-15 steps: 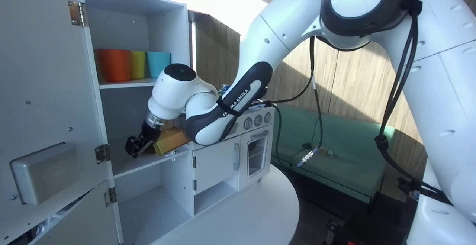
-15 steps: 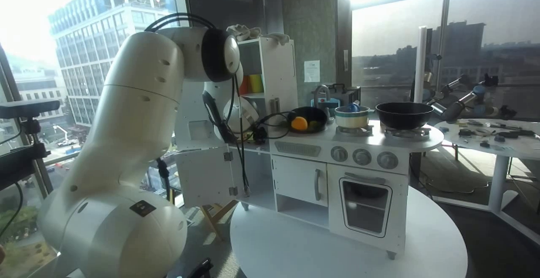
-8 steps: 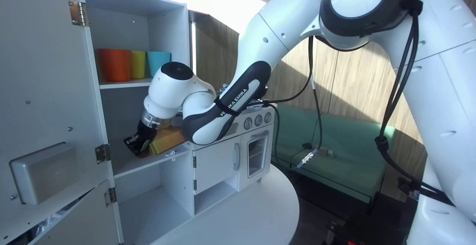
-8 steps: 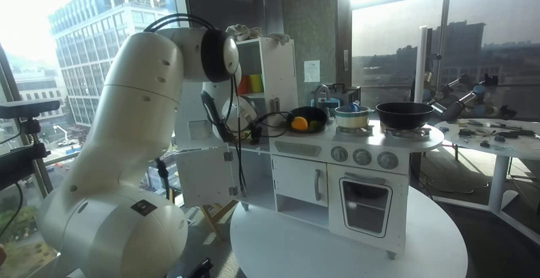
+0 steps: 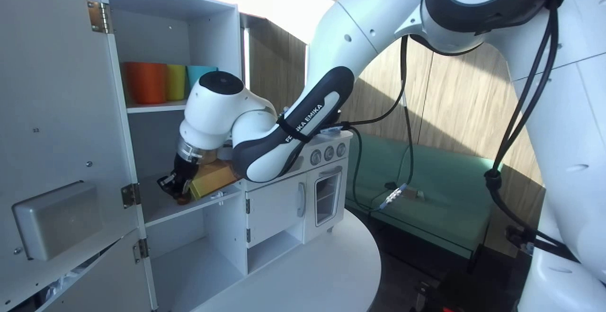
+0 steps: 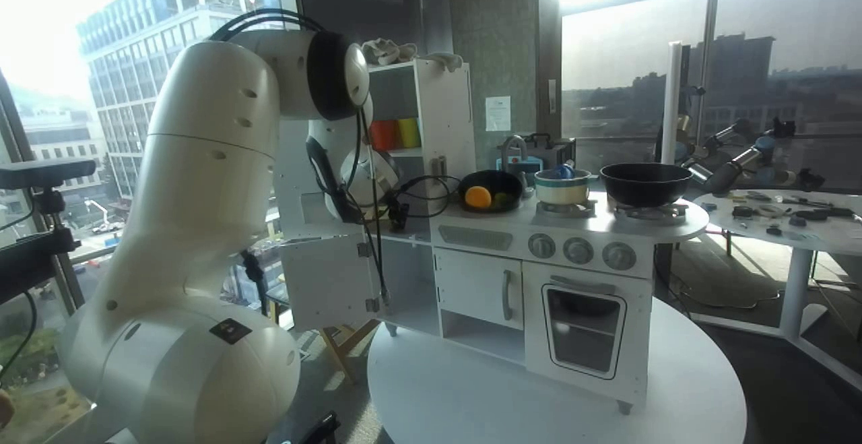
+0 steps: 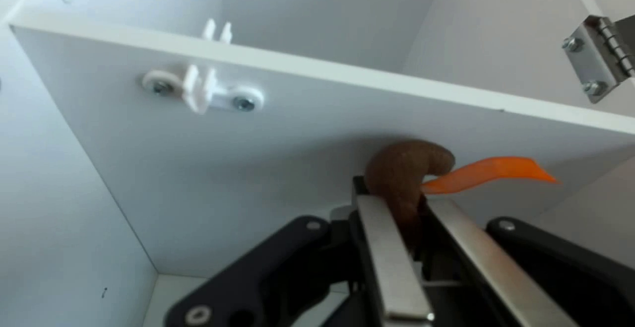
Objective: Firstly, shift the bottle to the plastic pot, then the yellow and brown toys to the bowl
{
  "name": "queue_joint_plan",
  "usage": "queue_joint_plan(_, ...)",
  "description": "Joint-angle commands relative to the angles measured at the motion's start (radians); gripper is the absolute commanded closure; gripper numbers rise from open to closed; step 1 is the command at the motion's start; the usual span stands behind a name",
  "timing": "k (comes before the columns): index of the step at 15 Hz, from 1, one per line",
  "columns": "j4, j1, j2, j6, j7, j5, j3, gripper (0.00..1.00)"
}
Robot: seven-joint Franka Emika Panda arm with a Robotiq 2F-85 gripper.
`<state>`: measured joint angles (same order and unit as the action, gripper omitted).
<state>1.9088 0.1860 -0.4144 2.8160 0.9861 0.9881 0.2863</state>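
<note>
The brown toy [image 7: 404,168] is clamped in the end effector [image 7: 399,198], jutting past its tip.

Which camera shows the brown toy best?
The wrist view: the brown toy looks big and close there, clamped in the gripper. In an exterior view, a small brown bit peeks out below the gripper; in an exterior view, beside the gripper, I can't make it out.

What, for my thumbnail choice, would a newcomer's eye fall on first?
Probably the white arm, bent into the open cabinet. In the wrist view, the gripper holds a brown toy by a shelf. In an exterior view, an orange-yellow toy sits in a black bowl.
</note>
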Motion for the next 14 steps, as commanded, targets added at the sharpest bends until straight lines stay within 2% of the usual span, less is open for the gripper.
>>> queue_joint_plan(1,0.127,0.029,0.148,-0.06,0.106,0.014,0.002,0.84)
queue_joint_plan(6,0.264,0.078,0.336,-0.189,0.32,0.05,0.003,0.84)
queue_joint_plan(8,0.307,0.087,0.403,-0.259,0.373,0.016,0.015,0.84)
queue_joint_plan(10,0.355,0.101,0.484,-0.307,0.396,-0.024,0.004,0.84)
queue_joint_plan(14,0.428,0.079,0.643,-0.397,0.379,-0.151,0.002,0.85)
